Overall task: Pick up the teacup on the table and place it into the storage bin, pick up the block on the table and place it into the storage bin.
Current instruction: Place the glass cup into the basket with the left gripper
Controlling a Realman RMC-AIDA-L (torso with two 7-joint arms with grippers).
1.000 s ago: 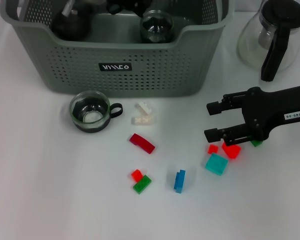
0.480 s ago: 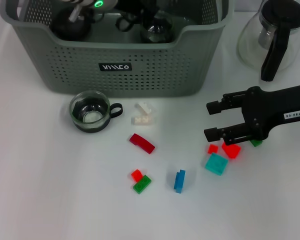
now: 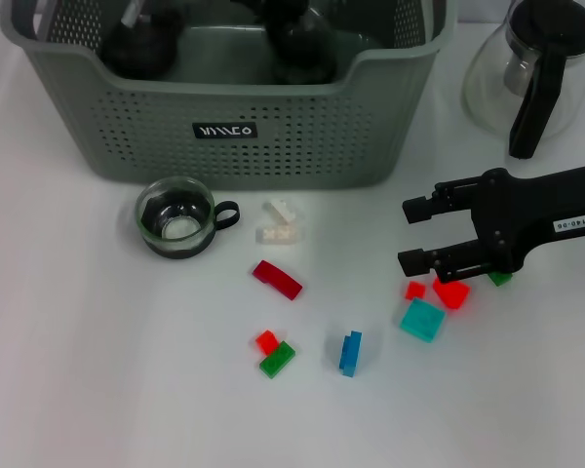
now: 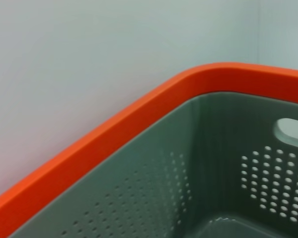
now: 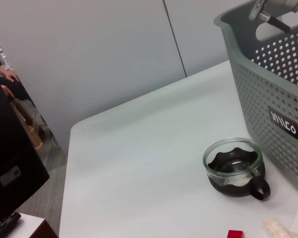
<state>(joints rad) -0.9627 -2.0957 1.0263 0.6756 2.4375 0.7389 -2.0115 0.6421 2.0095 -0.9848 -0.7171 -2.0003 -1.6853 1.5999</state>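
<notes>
A: Storage bin (image 3: 224, 97): grey-green moulded plastic, matt, walls punched with small holes; rim smooth and thick. Label (image 3: 224, 130) black, flat, white lettering.

B: Teacup (image 3: 178, 216)?

A: Clear glass, glossy, seated in a black plastic holder with a loop handle.

B: Surface (image 3: 97, 370)?

A: White, smooth, matt, faint sheen only.

B: Blocks?

A: Hard plastic, shiny. Blue block (image 3: 350, 353) and teal block (image 3: 422, 320) opaque; white block (image 3: 281, 223) milky.

B: Right pincer (image 3: 417, 235)?

A: Black, matt casing. Coffee pot (image 3: 531, 68) far right: clear glossy glass, black plastic handle.
</notes>
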